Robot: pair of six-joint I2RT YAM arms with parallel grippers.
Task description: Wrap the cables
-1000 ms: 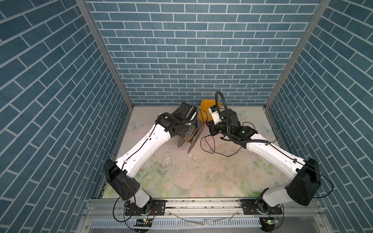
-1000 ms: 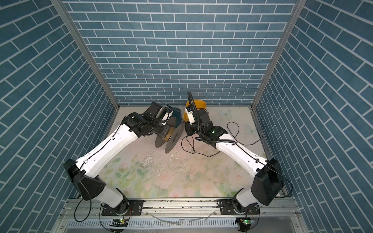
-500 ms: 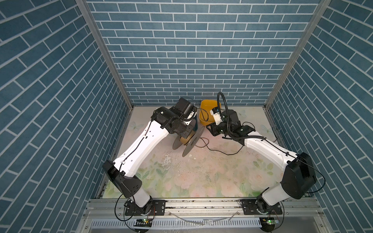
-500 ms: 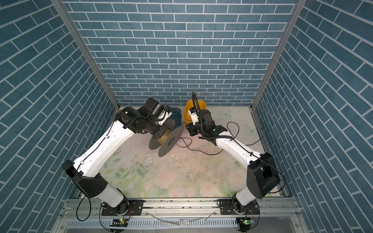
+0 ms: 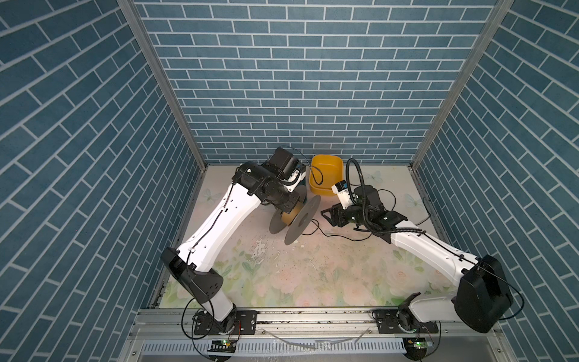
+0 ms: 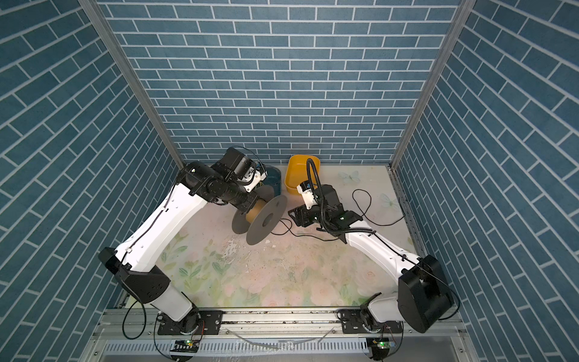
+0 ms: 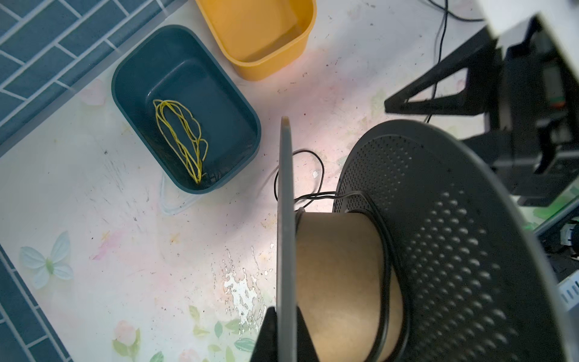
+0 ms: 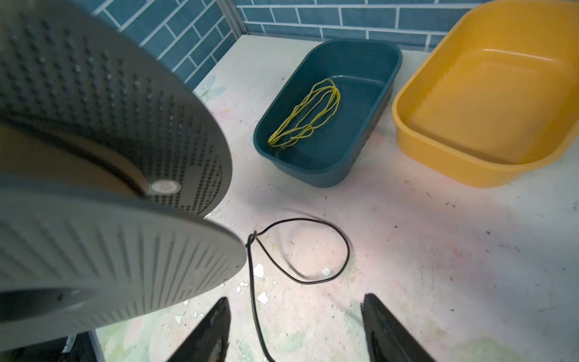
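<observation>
Two pincers are in view. The left pincer (image 7: 283, 326) is clamped on the rim of one grey flange of the spool (image 7: 338, 266), one finger on each face of the disc. It holds the spool tilted, near the middle of the far edge of the tabletop (image 5: 313, 275); whether the lower rims touch the surface cannot be told. The right pincer (image 8: 296, 299) stands wide and grips nothing, its dark fingers (image 8: 213, 329) well apart. It hangs well above the tabletop, just beside the spool on the side toward the right edge. The cable (image 8: 251, 282) is a single thin black cord, far thinner than a finger. In the right wrist view one strand is seen through the gap between the open fingers, nearer one finger, and no contact with either can be seen. Just ahead of the pincer the cord crosses itself in a small twist beside the flange rim and opens into one loose oval loop lying flat. In the left wrist view a few turns sit on the brown card core against the perforated flange, the rest of the core bare. In both top views the remaining cord trails in slack curves over the tabletop toward the right edge. At the far edge stand a blue tub (image 7: 188, 78), holding a bundle of yellow strands (image 7: 181, 138), and a yellow tub (image 5: 326, 169), both apart from the cable.
</observation>
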